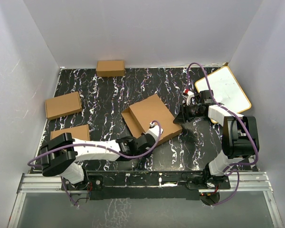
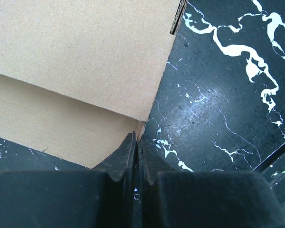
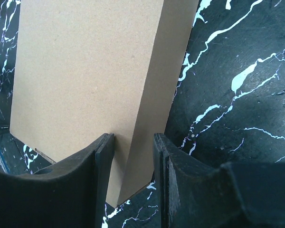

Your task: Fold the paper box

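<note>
The paper box (image 1: 151, 117) lies on the black marbled table as a flat, partly open brown shape with one flap (image 1: 131, 123) sticking out on its left. My left gripper (image 1: 155, 129) is at its near edge, shut, with a thin cardboard edge of the box held. In the left wrist view its fingertips (image 2: 137, 137) meet just below the corner of the paper box (image 2: 85, 52). My right gripper (image 1: 182, 115) is at the box's right corner. In the right wrist view its jaws (image 3: 133, 142) are closed across the thickness of the paper box (image 3: 85, 71), one finger on the top face and the other along the side wall.
Three smaller brown boxes lie on the left: one at the back (image 1: 110, 68), one by the left wall (image 1: 63, 105) and one nearer (image 1: 71, 132). A white board with a tan rim (image 1: 223, 89) lies at the back right, behind the right arm.
</note>
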Motion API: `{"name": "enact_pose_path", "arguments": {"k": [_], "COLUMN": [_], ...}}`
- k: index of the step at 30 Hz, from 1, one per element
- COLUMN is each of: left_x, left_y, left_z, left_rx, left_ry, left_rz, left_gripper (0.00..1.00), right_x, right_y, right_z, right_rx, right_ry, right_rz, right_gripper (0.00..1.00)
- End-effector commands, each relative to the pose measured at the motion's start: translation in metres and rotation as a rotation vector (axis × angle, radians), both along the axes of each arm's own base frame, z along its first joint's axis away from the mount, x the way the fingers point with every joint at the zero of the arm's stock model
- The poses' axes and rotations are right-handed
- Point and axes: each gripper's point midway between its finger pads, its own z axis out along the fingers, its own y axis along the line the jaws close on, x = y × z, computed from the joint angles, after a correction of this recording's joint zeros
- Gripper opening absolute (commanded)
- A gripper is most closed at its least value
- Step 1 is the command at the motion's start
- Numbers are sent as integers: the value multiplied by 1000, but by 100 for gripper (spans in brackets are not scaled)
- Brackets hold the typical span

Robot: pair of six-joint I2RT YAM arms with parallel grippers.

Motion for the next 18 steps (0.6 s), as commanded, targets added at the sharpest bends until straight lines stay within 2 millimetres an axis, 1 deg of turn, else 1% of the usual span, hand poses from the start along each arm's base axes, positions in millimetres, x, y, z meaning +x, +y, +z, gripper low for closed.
{"name": "enact_pose_path", "arguments": {"k": [1,6,12,18], "left_x": [20,23,22,24], "left_y": [-24,-28,-40,-42], "left_z": [35,38,45,46], "left_rx": [-107,-87,-104,-98], "left_ry": [-46,-57,-88,-82], "left_rz": [44,30,-48,-58], "left_gripper": [0,0,0,0], "right_x": [-16,-16,-17,-18], "right_y": [-7,-6,-3,-3], "right_z": [-37,-38,-38,-38], "right_rx": [-128,-128,-128,-127], "right_ry": [69,70,68,72], "right_rz": [19,24,34,37], "right_gripper": [42,42,42,42]}}
